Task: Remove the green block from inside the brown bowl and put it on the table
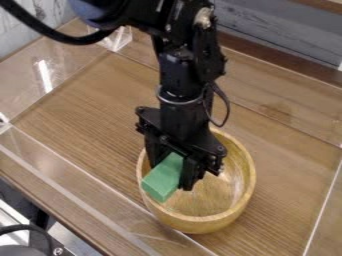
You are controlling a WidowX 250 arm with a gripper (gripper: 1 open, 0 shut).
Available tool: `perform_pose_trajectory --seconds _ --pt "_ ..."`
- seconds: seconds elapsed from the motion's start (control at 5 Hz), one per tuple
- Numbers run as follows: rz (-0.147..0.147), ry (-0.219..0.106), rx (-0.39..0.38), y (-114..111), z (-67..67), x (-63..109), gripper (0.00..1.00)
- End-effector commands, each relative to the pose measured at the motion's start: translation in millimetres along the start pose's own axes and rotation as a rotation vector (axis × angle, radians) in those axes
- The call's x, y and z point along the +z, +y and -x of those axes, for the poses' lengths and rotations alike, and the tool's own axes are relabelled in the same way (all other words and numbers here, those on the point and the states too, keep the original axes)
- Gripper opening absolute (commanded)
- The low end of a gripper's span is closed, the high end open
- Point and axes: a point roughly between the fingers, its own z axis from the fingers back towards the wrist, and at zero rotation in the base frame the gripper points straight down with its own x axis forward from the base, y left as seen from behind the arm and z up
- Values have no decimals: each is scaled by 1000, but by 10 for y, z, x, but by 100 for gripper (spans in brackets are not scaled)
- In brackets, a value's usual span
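Observation:
The green block (pixel 162 178) hangs tilted between the fingers of my gripper (pixel 171 172), lifted above the left inner side of the brown bowl (pixel 227 205). The gripper is shut on the block, its black fingers pressing both long sides. The bowl is a round, light wooden one standing at the front of the table (pixel 94 110). My black arm comes down from the top of the view, straight over the bowl. The block's upper end is hidden behind the gripper body.
Clear acrylic walls (pixel 40 75) run along the left, front and right edges of the table. Bare wood-grain surface lies to the left of and behind the bowl. A dark frame part (pixel 20 238) shows at the bottom left, outside the wall.

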Motion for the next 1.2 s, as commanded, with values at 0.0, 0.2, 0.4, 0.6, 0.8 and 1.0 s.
perform_pose_trajectory --seconds 0.0,0.2,0.4,0.6,0.8,1.0 --pt "8 -64 12 18 -94 163 0" --pt "9 -68 18 38 -83 180 0" --pt "12 -71 17 69 -67 207 0" --pt "12 -77 15 116 -46 224 0" --pt "12 -85 12 172 -18 226 0" --pt "11 -89 9 224 12 209 0"
